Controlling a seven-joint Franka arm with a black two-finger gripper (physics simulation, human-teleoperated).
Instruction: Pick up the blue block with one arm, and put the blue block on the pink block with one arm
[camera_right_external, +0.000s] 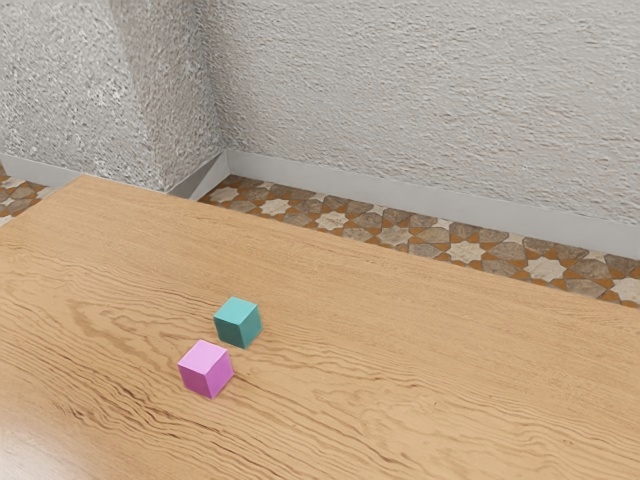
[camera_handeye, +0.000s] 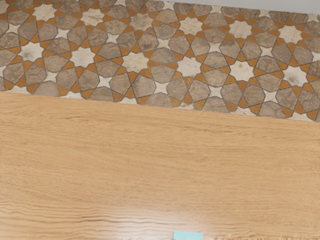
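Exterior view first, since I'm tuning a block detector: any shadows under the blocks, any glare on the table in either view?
Exterior view: the blue block and pink block cast only faint, soft shadows; the table pales to a sheen at the view's lower left. Wrist view: a pale sheen band crosses the wood.

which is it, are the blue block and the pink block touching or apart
Apart. In the exterior view, a narrow strip of bare table shows between the blue block and the pink block, which sit close together.
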